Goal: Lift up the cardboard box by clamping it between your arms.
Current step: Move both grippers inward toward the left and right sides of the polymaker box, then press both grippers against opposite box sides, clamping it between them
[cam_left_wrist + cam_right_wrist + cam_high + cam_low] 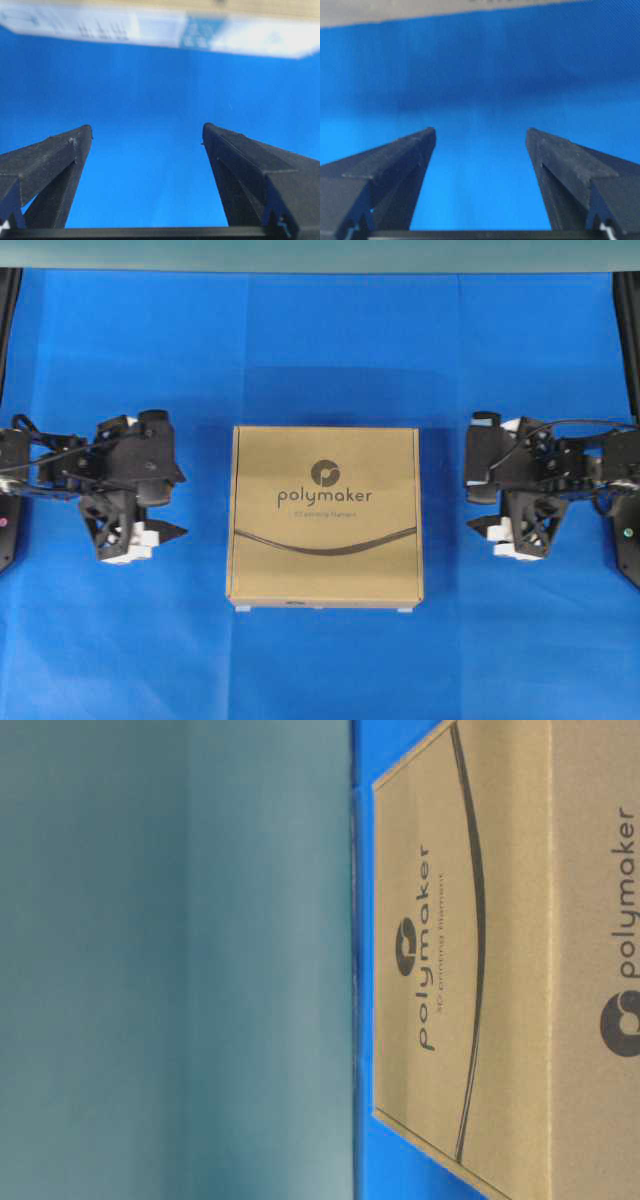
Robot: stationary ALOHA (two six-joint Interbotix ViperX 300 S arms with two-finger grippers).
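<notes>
Overhead: cardboard box [325, 515] flat on blue table [320, 350], between left gripper [172, 505] and right gripper [478, 502], both apart from it; left wrist: fingers [60, 155] spread wide, empty, box edge ahead; right wrist: fingers [400, 155] wide, empty.

blue table cover [320, 350] (plain), grey-teal backdrop [170, 960]

cardboard box [500, 960]: cut off at the table-level view's right edge
box label [150, 30]: blurred, text unreadable (left wrist view)
small print [324, 511]: too small to read
</notes>
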